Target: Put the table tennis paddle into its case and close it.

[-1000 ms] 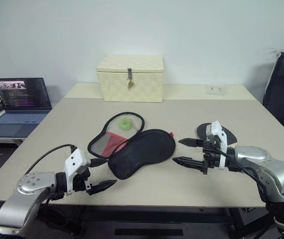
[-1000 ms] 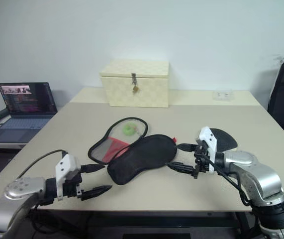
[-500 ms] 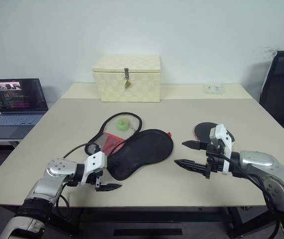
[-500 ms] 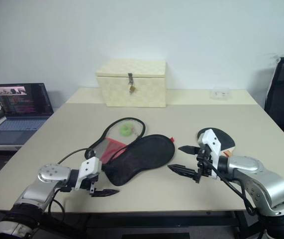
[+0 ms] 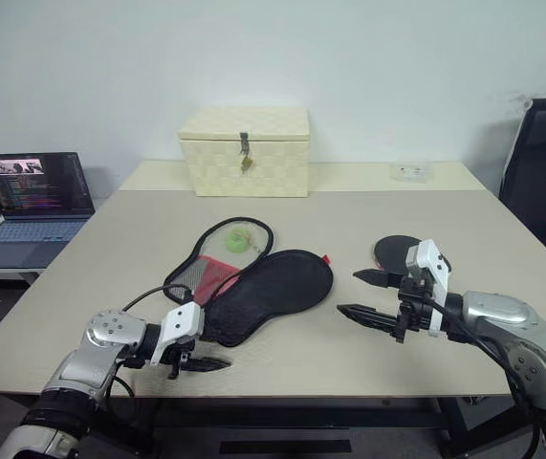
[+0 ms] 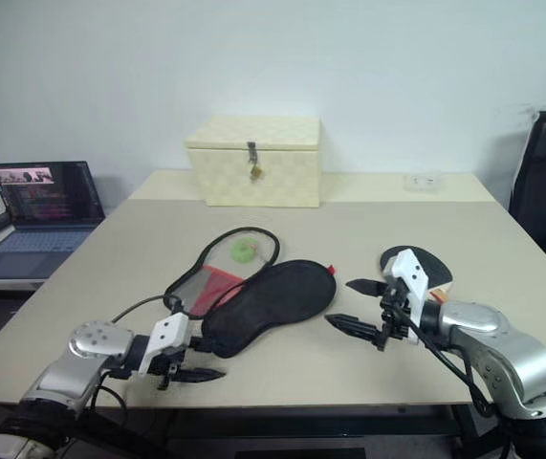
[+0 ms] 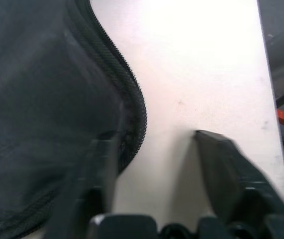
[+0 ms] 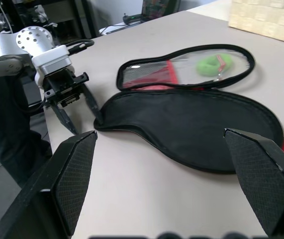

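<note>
The case lies open in the middle of the table: a black fabric half toward me, and behind it a mesh half with a red panel and a small green ring. My left gripper is low at the case's narrow end near the table's front edge. It is open, with one finger on the zip edge and the other on bare table. The table tennis paddle lies flat to the right, its black face partly hidden behind my right gripper. That gripper hovers open and empty, pointing at the case.
A cream checkered box with a clasp stands at the table's back. A small clear holder sits at the back right. An open laptop rests on a lower surface to the left. A black chair stands to the right.
My left gripper has sunk to the tabletop and come in against the case's narrow end, its fingers closer together. My right gripper has stayed where it was.
</note>
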You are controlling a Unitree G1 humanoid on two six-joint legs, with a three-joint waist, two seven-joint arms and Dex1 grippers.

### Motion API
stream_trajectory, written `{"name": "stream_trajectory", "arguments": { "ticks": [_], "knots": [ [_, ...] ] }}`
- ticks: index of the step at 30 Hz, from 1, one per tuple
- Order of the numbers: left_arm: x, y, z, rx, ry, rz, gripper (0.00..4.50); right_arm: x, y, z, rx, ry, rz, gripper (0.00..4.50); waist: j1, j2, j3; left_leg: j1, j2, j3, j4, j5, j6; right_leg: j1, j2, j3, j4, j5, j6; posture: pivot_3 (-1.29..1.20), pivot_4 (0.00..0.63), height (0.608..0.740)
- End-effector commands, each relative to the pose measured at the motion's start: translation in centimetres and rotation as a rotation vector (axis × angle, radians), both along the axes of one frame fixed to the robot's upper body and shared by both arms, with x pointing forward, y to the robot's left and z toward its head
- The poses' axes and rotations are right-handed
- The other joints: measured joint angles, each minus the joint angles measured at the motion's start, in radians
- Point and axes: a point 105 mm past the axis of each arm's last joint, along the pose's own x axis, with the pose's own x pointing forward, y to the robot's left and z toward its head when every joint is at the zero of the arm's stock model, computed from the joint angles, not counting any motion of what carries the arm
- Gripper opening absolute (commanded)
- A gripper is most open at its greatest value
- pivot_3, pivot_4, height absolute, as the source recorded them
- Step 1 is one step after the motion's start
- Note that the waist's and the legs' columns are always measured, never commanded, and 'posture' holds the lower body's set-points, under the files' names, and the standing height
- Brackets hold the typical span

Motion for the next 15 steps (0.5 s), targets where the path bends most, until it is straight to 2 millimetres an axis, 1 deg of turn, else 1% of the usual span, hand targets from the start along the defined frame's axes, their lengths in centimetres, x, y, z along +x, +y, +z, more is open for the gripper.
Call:
{"name": "stream_trajectory", "arguments": {
  "ticks": [1,4,6,10,15],
  "knots": [
    [-0.2,0.5,-1.5,0.025,0.066,0.035,1.15,0.1,-0.6,1.5,0.014,-0.061,-0.016,4.5,-0.001,0.0,0.0,0.001,0.0,0.0,0.0,0.0,0.0,0.001,0.0,0.0,0.0,0.0,0.0,0.0,0.15,0.74],
    [0.2,-0.8,-0.8,-0.053,0.065,0.045,0.07,0.1,-0.8,1.6,0.01,-0.064,-0.025,4.5,-0.001,0.0,0.0,0.001,0.0,0.001,-0.001,0.0,0.0,0.001,0.0,0.001,0.0,0.0,0.0,0.0,0.15,0.74],
    [-0.1,-2.1,-0.7,-0.071,0.069,0.009,0.02,0.2,-0.9,1.7,0.006,-0.064,-0.031,4.5,0.002,0.0,0.0,0.001,-0.001,0.001,-0.001,0.0,0.0,0.001,0.0,0.001,0.0,0.0,0.0,0.0,0.15,0.74],
    [-0.5,-7.5,0.0,-0.193,0.09,-0.067,0.02,0.2,-1.4,1.9,-0.006,-0.065,-0.048,4.5,0.013,0.001,0.0,0.0,-0.004,0.0,-0.001,0.0,0.0,0.001,-0.001,0.0,0.0,-0.001,0.002,0.0,0.15,0.74],
    [0.5,-12.2,0.6,-0.258,0.074,-0.087,0.02,0.2,-1.9,1.9,-0.022,-0.062,-0.057,4.5,0.025,0.0,0.0,-0.005,-0.006,-0.003,0.004,0.0,0.0,0.001,-0.001,-0.002,-0.001,0.001,0.004,0.0,0.15,0.74]
  ]
}}
